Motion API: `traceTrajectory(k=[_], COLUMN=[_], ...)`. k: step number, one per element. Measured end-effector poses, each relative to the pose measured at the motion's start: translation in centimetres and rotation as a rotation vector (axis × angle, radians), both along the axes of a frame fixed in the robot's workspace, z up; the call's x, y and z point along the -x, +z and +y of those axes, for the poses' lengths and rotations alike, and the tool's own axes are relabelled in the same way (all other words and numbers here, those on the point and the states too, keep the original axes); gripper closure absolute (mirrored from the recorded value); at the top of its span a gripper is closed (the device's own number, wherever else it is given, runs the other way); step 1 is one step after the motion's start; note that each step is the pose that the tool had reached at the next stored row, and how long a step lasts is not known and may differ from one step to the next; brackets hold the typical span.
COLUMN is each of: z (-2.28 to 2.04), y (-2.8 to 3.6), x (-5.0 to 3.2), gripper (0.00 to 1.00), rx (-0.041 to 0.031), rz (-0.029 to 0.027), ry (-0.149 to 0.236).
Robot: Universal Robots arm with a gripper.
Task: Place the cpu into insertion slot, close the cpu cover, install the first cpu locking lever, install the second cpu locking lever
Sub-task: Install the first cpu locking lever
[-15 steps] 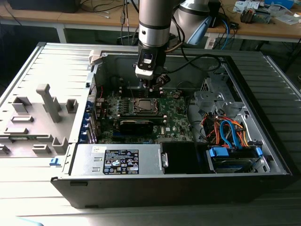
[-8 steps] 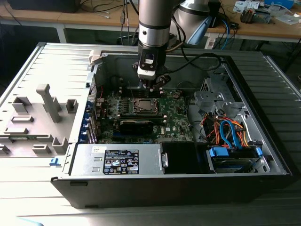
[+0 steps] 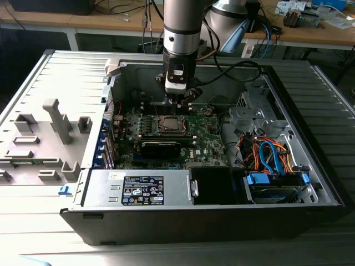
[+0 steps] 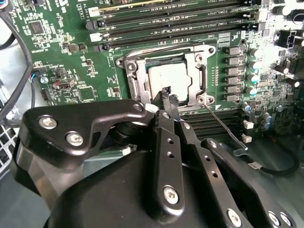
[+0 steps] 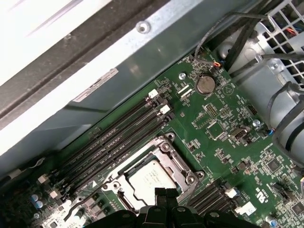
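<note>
The black two-fingered gripper point(image 4: 167, 94) hangs just above the near edge of the processor socket with its narrow fingertips point(image 4: 165, 91) drawn together and nothing between them; in the first wrist view the same tips point(image 5: 160, 193) sit over the socket frame's edge, and in the exterior view the gripper point(image 3: 178, 102) hovers right above the socket on the arm's grey wrist. Directly beneath it, the flat square silvery-grey cpu point(image 4: 167, 77) lies seated in the dark square insertion slot point(image 5: 124, 179), and the thin silver metal cpu cover point(image 4: 202, 76) with its large square window lies closed down around the chip, framing it. A thin wire locking lever point(image 4: 223, 125) runs slanting away from the socket's corner across the green circuit board point(image 4: 66, 57); whether it is latched I cannot tell. Long black memory slots point(image 5: 116, 133) run beside the socket, and a round silver coin battery point(image 5: 205, 84) sits further off on the board. All of this lies inside an open grey metal computer case point(image 3: 310, 144) resting on its side.
</note>
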State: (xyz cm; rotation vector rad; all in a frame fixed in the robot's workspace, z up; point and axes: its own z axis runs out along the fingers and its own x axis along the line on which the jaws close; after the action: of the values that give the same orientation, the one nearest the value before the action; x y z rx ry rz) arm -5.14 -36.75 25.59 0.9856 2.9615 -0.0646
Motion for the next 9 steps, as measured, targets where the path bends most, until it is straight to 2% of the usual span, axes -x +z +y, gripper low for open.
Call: traceTrajectory(k=[9], z=[0.00], y=[0.00], x=[0.00], gripper=[0.89], rx=[0.0000], rz=[0.0000], ry=[0.067])
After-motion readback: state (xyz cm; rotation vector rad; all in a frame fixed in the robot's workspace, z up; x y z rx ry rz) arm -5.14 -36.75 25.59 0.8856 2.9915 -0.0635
